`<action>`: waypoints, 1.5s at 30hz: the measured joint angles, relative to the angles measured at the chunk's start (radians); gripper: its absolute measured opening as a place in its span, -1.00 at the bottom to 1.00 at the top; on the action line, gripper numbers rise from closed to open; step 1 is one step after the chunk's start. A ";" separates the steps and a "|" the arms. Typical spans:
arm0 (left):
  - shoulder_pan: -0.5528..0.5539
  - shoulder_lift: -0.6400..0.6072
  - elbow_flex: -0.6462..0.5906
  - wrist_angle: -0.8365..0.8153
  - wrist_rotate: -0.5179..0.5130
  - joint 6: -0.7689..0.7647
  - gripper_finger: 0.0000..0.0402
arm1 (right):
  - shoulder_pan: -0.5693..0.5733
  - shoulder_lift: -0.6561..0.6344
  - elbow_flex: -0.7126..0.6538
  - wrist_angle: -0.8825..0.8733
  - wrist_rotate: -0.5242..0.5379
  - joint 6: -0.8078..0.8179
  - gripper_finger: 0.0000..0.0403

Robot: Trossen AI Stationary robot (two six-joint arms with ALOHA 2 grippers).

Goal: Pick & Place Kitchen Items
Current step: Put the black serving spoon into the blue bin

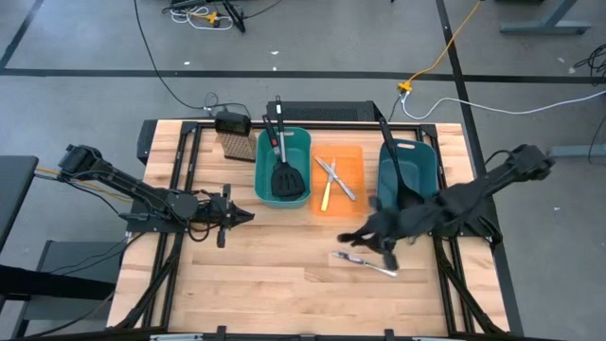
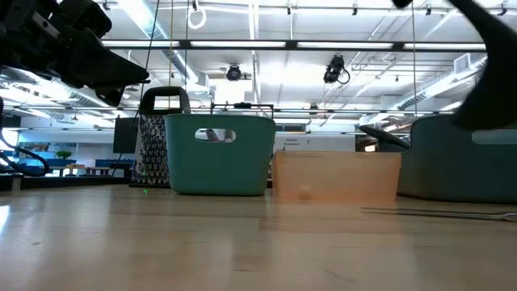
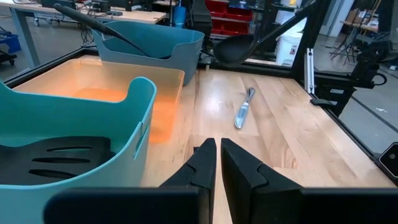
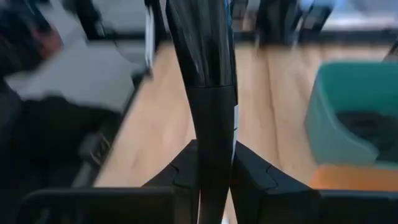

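Knife (image 1: 365,262), silver, lies on the bench lower right. Behind it, the right end effector (image 1: 386,227) grips a black ladle (image 4: 202,56); the left end effector (image 1: 244,217) hovers shut, empty. Farther up: teal bin (image 1: 305,163) holds spatulas (image 1: 286,175), orange bin (image 1: 355,161) knives, right teal bin (image 1: 426,161) another ladle.

Two teal bins (image 1: 301,142) (image 1: 423,156) flank an orange bin (image 1: 352,161) (a box grater (image 1: 237,144) stands beside the left one).
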State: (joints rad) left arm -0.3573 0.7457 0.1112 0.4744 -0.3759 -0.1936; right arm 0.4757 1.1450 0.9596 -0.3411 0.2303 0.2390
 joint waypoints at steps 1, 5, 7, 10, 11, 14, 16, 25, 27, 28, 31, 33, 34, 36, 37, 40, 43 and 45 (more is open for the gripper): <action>0.000 0.000 0.000 0.000 0.000 0.000 -0.85 | 0.003 -0.042 -0.023 0.030 0.004 -0.005 -0.68; 0.000 0.000 0.000 0.000 0.000 0.001 -0.85 | 0.028 -0.179 -0.132 0.148 0.048 -0.016 -0.68; 0.000 0.000 0.000 0.000 0.000 0.001 -0.85 | 0.050 -0.252 -0.201 0.230 0.088 -0.026 -0.68; 0.000 0.000 0.000 0.000 0.000 0.002 -0.85 | 0.082 -0.365 -0.305 0.323 0.133 -0.039 -0.68; 0.000 0.000 0.000 0.000 0.000 0.002 -0.85 | 0.092 -0.402 -0.334 0.337 0.158 -0.040 -0.68; 0.000 0.000 0.000 0.000 0.000 0.002 -0.85 | 0.110 -0.511 -0.388 0.339 0.236 -0.054 -0.68; 0.000 0.000 0.000 0.001 0.000 -0.001 -0.85 | 0.120 -0.589 -0.420 0.331 0.269 -0.073 -0.68; 0.000 0.000 0.000 0.000 0.000 -0.002 -0.85 | 0.125 -0.826 -0.563 0.359 0.304 -0.124 -0.68; 0.000 0.000 0.000 0.001 0.000 -0.002 -0.85 | 0.125 -0.857 -0.556 0.439 0.304 -0.183 -0.68; 0.000 0.000 0.000 0.000 0.000 -0.002 -0.85 | 0.125 -0.868 -0.543 0.468 0.304 -0.223 -0.68; 0.000 0.000 0.000 0.000 0.000 -0.002 -0.85 | 0.125 -0.880 -0.467 0.458 0.377 -0.324 -0.68; 0.000 0.000 0.000 0.000 0.000 -0.002 -0.85 | 0.125 -0.879 -0.394 0.359 0.494 -0.343 -0.68; 0.000 0.000 0.000 0.000 0.000 -0.002 -0.85 | 0.124 -0.875 -0.358 0.299 0.533 -0.339 -0.68; 0.000 0.000 0.000 0.000 0.000 -0.003 -0.85 | 0.125 -0.852 -0.295 0.191 0.617 -0.302 -0.68; 0.000 0.000 0.000 0.000 -0.001 -0.003 -0.85 | 0.125 -0.837 -0.269 0.143 0.666 -0.276 -0.68; 0.000 0.000 0.000 0.000 -0.001 -0.003 -0.85 | 0.122 -0.787 -0.186 0.007 0.803 -0.206 -0.68; 0.000 0.000 0.000 0.000 -0.013 0.004 -0.85 | 0.119 -0.738 -0.111 -0.115 0.835 -0.128 -0.68; 0.000 0.000 0.000 0.000 -0.023 0.007 -0.85 | 0.109 -0.705 -0.064 -0.202 0.848 -0.075 -0.68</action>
State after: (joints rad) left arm -0.3572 0.7456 0.1112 0.4747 -0.3984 -0.1868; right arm 0.5846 0.4403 0.8954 -0.5433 1.0787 0.1645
